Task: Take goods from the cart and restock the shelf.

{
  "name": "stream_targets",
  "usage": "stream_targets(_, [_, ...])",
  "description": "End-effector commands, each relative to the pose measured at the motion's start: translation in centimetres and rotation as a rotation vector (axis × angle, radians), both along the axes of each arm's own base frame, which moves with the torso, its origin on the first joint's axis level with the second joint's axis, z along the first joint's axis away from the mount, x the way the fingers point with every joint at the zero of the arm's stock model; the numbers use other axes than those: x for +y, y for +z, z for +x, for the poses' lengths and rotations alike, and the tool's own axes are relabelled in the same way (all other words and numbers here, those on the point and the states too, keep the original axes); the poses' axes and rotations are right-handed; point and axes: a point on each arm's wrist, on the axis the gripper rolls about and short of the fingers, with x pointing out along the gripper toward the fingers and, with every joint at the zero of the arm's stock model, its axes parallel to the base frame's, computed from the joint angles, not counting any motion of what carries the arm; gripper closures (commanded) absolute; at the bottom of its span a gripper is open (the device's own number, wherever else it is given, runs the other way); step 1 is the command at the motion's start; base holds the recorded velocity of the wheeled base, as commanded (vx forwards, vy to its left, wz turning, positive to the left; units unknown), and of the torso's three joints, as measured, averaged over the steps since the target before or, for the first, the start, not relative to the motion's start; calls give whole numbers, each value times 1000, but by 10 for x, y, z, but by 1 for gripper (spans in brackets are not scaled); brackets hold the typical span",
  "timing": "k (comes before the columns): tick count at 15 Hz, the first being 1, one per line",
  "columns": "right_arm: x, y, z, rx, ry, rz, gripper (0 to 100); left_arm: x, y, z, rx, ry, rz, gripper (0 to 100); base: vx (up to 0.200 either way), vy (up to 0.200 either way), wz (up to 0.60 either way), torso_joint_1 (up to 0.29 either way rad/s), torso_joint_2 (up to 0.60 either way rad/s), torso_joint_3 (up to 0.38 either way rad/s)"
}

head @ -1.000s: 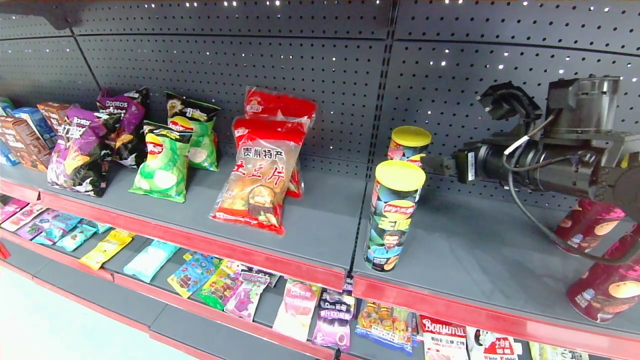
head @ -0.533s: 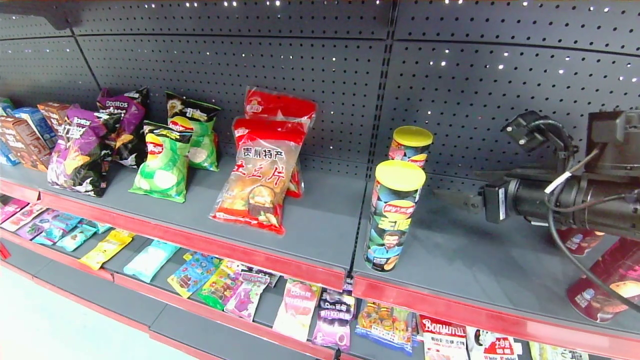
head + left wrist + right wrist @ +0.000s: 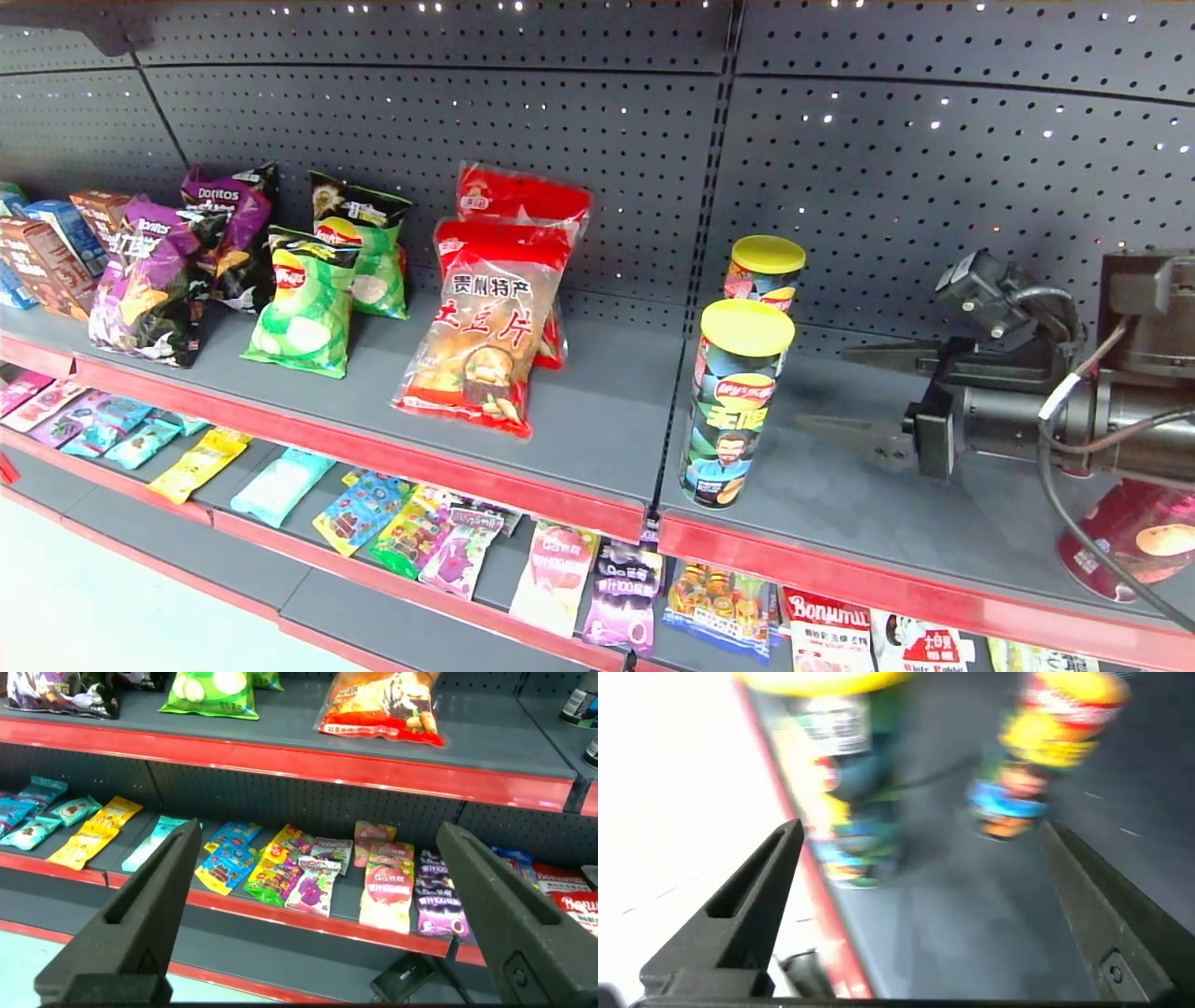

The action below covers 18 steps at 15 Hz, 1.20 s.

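Can point(image 3: 738, 401) is standing upright at the shelf point(image 3: 607, 411) front, second can point(image 3: 764, 271) behind it. I'm holding the right gripper point(image 3: 845, 392) level near them, fingers spread, empty. Left gripper point(image 3: 318, 905) is spread too.

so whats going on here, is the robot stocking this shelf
A robot is restocking a snack shelf. Its right pincer hangs open and empty above it, just right of the front chip can, which stands upright with a second can behind it. The left pincer, also open and empty, faces the candy packets one level down.
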Motion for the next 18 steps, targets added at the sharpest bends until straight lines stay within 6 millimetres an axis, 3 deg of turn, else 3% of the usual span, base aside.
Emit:
stream_targets(1, [4,-8,3,28,22,-4,0,0,0,0,1,0,0,0,0,0,0,0,0,0])
stream_targets(12, [15,-26,18,57,152,-20,0,0,0,0,1,0,0,0,0,0,0,0,0,0])
stream_targets(18, [26,-34,38,55,222,-28,0,0,0,0,1,0,0,0,0,0,0,0,0,0])
